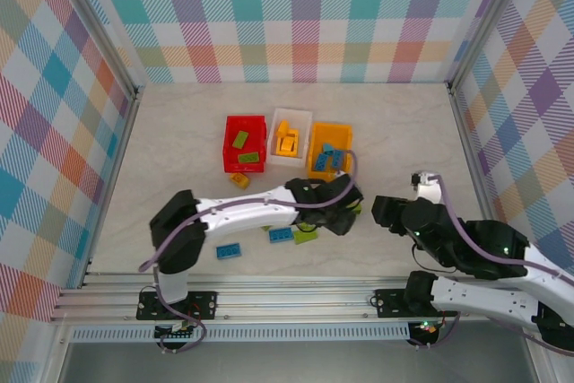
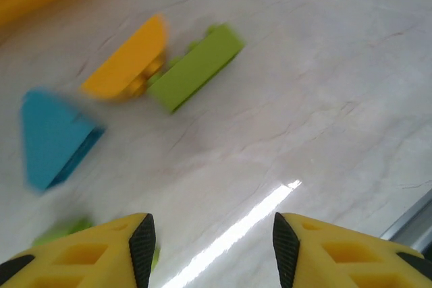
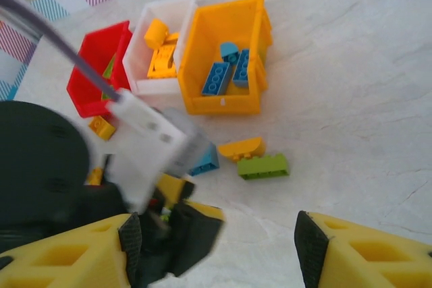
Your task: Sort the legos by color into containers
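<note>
Three containers stand side by side at the table's middle: red (image 1: 245, 118) holding green legos, white (image 1: 291, 114) holding yellow ones, orange-yellow (image 1: 329, 126) holding blue ones (image 3: 219, 75). My left gripper (image 2: 212, 247) hangs open well above bare table, right in front of the orange-yellow bin (image 3: 202, 45). Beyond it lie a yellow lego (image 2: 128, 59), a green lego (image 2: 196, 65) and a blue lego (image 2: 54, 136). To its right, my right gripper (image 3: 219, 247) stands open and holds nothing. Those same loose yellow (image 3: 241, 148) and green (image 3: 263, 165) legos lie ahead of it.
More loose legos lie near the left arm: an orange one (image 1: 239, 180) by the red bin, two blue ones (image 1: 227, 251) (image 1: 281, 235) and a green one (image 1: 306, 236). The left arm's wrist (image 3: 148, 139) reaches close in front of my right gripper. Checked walls enclose the table.
</note>
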Controlling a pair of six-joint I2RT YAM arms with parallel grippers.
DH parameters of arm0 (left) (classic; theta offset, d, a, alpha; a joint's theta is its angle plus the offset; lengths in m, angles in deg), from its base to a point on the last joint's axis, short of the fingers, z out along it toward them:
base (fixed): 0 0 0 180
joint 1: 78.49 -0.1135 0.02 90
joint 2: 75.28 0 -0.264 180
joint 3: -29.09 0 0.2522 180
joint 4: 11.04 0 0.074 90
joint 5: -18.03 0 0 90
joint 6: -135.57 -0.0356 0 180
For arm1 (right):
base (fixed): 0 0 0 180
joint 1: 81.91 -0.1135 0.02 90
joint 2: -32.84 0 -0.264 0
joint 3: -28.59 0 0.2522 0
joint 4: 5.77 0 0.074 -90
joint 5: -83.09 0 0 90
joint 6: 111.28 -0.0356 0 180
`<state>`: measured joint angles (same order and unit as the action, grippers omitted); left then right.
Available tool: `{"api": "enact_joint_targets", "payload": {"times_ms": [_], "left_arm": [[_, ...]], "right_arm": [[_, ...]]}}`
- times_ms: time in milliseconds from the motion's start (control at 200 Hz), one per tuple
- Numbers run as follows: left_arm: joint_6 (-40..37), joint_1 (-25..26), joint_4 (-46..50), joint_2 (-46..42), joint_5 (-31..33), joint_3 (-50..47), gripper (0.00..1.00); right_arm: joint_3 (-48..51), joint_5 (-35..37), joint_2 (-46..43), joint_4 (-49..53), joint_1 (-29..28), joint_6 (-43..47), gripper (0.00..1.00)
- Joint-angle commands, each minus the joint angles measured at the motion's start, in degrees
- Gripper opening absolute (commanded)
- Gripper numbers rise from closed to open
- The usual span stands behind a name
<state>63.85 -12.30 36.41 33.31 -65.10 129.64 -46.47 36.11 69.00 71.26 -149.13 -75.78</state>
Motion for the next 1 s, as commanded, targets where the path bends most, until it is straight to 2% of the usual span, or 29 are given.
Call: {"api": "enact_joint_targets", "payload": {"times_ms": [0,100,225,555,995], "left_arm": [[-13.51,0.19,-1.30,5.72,-0.99,6.95,0.52],[-19.64,-0.08,0.92,12.41,-2.02,14.99,0.53],[-22.79,-1.78,4.00,19.75,-2.78,22.39,0.54],[-27.20,-4.45,7.62,27.51,-5.21,31.13,0.55],[-27.20,-4.23,9.22,29.06,-5.82,29.47,0.37]], "right_arm": [[-2.74,3.25,-1.03,1.89,-0.15,1.96,0.65],[-3.94,3.25,-1.44,1.94,-0.18,2.51,0.65],[-4.87,3.27,-1.59,2.30,-0.19,2.98,0.66],[-5.20,3.04,-0.64,2.45,-0.19,3.68,0.67],[-4.62,3.02,0.05,1.27,-0.20,3.96,0.68]]}}
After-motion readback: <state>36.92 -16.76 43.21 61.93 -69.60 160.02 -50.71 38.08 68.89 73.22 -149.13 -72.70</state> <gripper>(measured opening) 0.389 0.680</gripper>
